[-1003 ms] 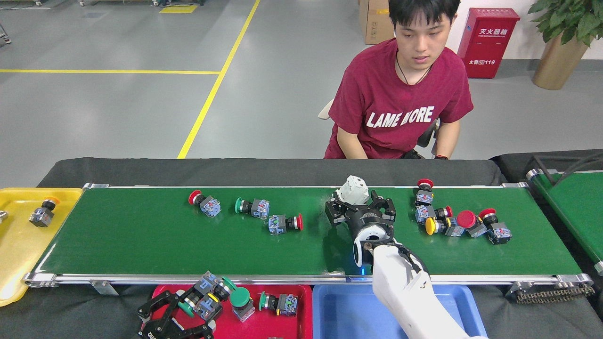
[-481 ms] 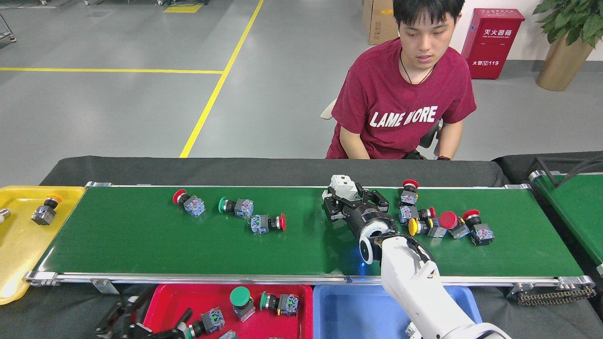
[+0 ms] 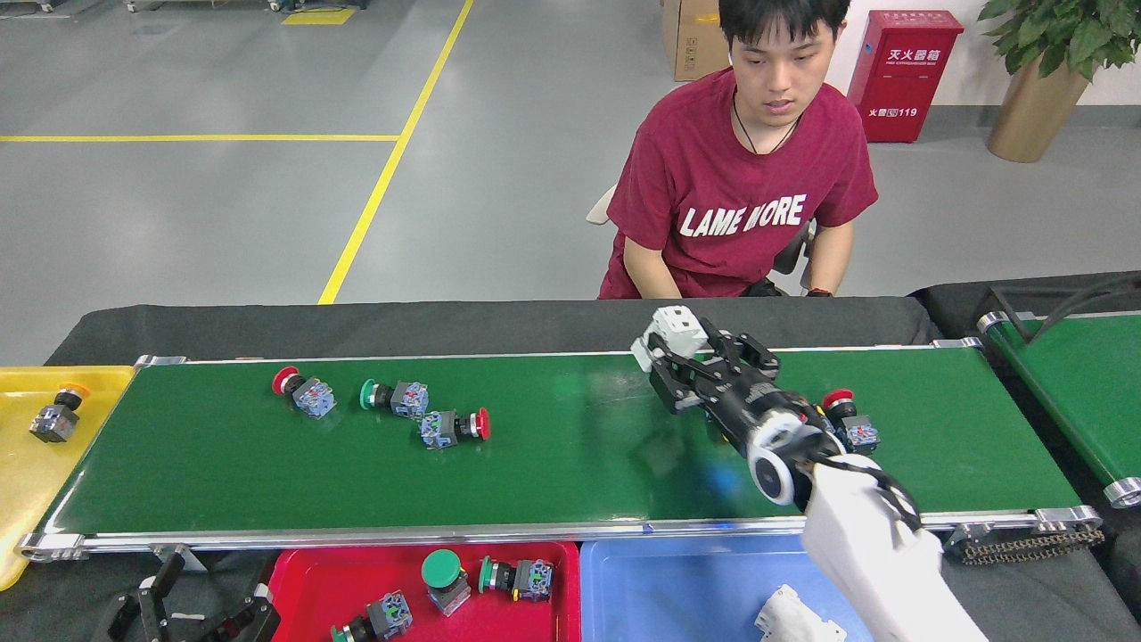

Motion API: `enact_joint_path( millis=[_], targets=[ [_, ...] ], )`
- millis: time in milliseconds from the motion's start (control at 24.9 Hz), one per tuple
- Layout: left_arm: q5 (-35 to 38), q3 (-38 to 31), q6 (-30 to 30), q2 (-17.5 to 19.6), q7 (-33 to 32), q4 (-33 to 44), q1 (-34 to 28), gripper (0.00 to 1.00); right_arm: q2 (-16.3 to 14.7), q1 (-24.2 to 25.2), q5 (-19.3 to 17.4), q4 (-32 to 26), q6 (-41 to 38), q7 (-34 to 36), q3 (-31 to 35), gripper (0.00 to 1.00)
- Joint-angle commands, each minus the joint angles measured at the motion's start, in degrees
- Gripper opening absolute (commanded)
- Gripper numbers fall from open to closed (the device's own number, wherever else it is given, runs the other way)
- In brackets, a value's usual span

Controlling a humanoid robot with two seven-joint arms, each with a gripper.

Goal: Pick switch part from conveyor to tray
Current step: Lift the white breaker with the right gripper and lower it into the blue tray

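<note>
At the near edge, the left end effector (image 3: 201, 615) sits low beside the red tray (image 3: 303, 571), its dark fingers spread and holding nothing. The red tray holds 3 push-button switches: a green-capped one (image 3: 444, 575) standing on end, a green one lying on its side (image 3: 517, 578), and a third (image 3: 379, 617) at the near edge. To its right the blue tray (image 3: 677, 588) carries 1 white part (image 3: 798, 615), partly hidden by the right arm.

Beyond the trays runs the conveyor (image 3: 553, 446). On its left half lie a red-capped switch (image 3: 303, 390), a green-capped switch (image 3: 397, 397) and another red-capped switch (image 3: 456, 426), near each other but apart. A further red-capped switch (image 3: 847, 419) shows just right of the right wrist; others may be hidden behind the arm.

The right end effector (image 3: 691, 361) is raised over the far rail of the conveyor, its fingers closed around a white switch part (image 3: 675, 328) that appears clear of the belt. So the pick looks done and the carry is in hand. The next move, as I judge it, calls for drawing the arm back toward the near side, over the blue tray where the like white part lies, lowering, then opening the fingers without knocking that part.

Far left, a yellow tray (image 3: 36, 481) holds 1 orange-capped switch (image 3: 55, 417). Past the black-covered worktop (image 3: 357, 325) sits a person in a red shirt (image 3: 740, 196)
</note>
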State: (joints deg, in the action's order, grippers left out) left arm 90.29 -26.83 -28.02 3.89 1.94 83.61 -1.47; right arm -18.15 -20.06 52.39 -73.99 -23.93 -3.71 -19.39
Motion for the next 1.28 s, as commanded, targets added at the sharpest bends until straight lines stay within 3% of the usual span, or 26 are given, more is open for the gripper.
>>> enact_joint_path(
  millis=[0,120,241,401,441,521,642,802,963,1043,1123,1244],
  targets=[
    [0.1,0.2,2.3,3.3,-0.3,-4.3,4.5,1.00,-2.9,4.1,-2.0,-6.2,-11.7,-0.8,4.4,0.22],
    [0.1,0.6,3.1,7.8,-0.3,-12.6,10.6,1.00,-3.6,12.8,-2.4,-11.3,-20.4,-1.3,10.9,0.23],
    [0.2,4.0,5.5,10.4,-0.3,-20.3,15.6,1.00,-3.6,20.1,-2.6,-15.7,-21.1,-1.8,15.6,0.27],
    [0.1,7.3,8.1,11.8,-0.2,-27.2,19.4,1.00,-3.7,27.9,-2.6,-19.6,-21.1,-3.1,17.2,0.40],
    [0.2,7.4,8.2,11.8,-0.2,-28.1,20.0,1.00,-3.7,28.5,-2.6,-20.0,-21.1,-3.4,17.2,0.47],
    [0.2,7.4,10.1,11.9,-0.2,-30.1,21.4,1.00,-3.4,28.8,-2.6,-20.4,-21.1,-5.0,17.3,0.99],
    [0.2,7.9,12.0,12.2,0.1,-33.2,23.7,1.00,-2.5,28.5,-3.1,-20.8,-21.1,-6.5,18.5,0.99],
    [0.2,10.0,14.6,13.3,0.5,-40.1,28.6,1.00,-2.7,28.0,-6.9,-20.9,-21.1,-6.6,19.3,0.99],
    [0.2,16.2,22.7,15.1,3.2,-52.6,37.4,1.00,-1.9,23.7,-9.3,-20.2,-21.1,-6.7,23.3,0.99],
    [0.2,20.1,27.8,15.7,6.3,-61.8,42.8,0.99,0.0,21.0,-10.8,-17.8,-21.1,-6.7,26.6,0.98],
    [0.0,21.9,30.6,15.7,7.7,-67.4,45.9,0.98,3.1,18.5,-10.4,-13.8,-21.1,-7.5,28.5,0.98],
    [-0.1,22.2,31.4,15.8,7.7,-68.5,46.3,0.90,4.5,13.8,-7.6,-9.4,-21.1,-10.3,28.5,0.98]
  ],
)
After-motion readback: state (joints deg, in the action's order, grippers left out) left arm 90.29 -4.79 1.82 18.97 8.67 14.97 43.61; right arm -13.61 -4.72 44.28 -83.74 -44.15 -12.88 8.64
